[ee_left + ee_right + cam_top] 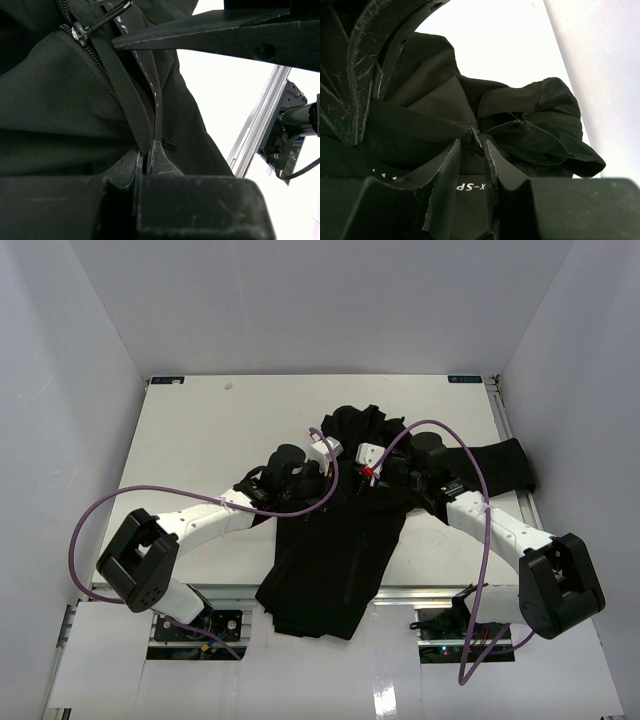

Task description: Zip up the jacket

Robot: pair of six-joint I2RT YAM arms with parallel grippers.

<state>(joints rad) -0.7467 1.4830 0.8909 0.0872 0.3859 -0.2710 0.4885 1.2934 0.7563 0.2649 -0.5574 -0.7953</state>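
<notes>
Jacket (330, 560) lies crumpled on the table (200, 430), hem overhanging the near edge; left gripper (149, 159) is pinched closed on its front edge, while right gripper (473, 146) is nearly closed around the zipper pull (475, 134), contact indeterminable.

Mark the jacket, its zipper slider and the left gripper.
jacket (330, 560): top view, lower front panel.
zipper slider (78, 33): left wrist view, metal slider body.
left gripper (149, 157): left wrist view, between the fingertips pinching a jacket edge.
</notes>
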